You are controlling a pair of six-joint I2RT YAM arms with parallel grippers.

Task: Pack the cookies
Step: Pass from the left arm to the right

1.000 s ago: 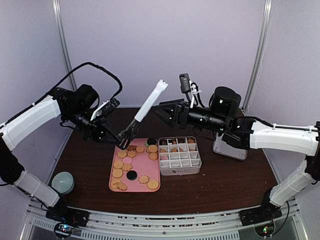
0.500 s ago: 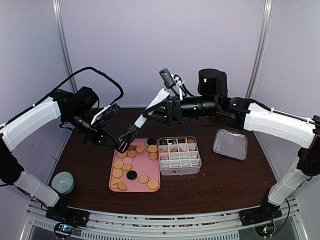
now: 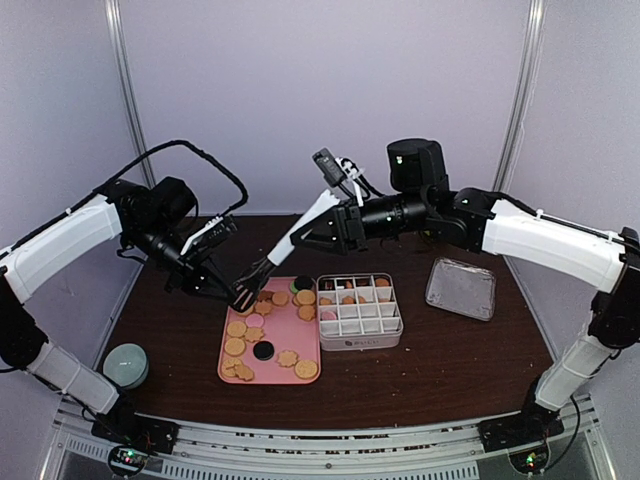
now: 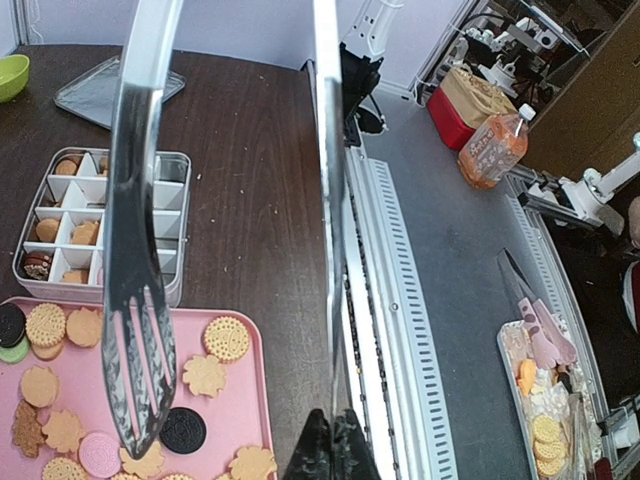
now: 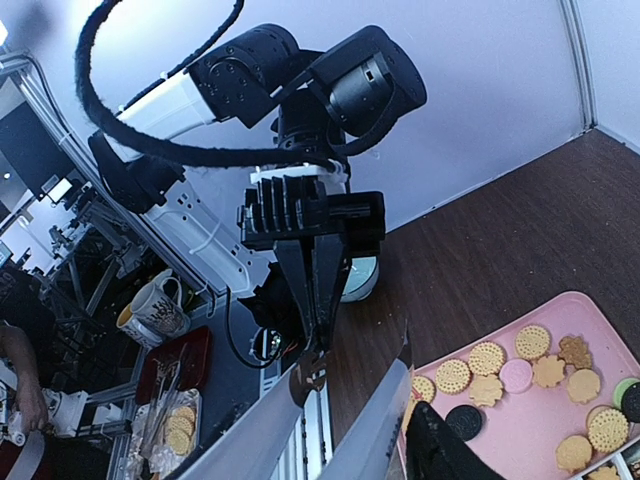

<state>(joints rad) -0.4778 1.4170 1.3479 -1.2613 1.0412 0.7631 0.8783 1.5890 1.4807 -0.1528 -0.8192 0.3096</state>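
right gripper [image 3: 314,231] has swung onto the tongs [image 3: 283,242] above the tray [image 3: 283,332] — grip unclear; left gripper [image 3: 228,288] clamps them — cookies [image 3: 236,329] wait.

White-shelled arms [image 3: 60,240], black joints [image 3: 415,165], apparently braided black cable [image 3: 190,150].

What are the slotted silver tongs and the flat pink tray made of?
The slotted silver tongs: likely polished metal, given the mirror-like reflections along the blades. The flat pink tray: probably plastic, judging by its uniform matte colour and softly rounded rim.
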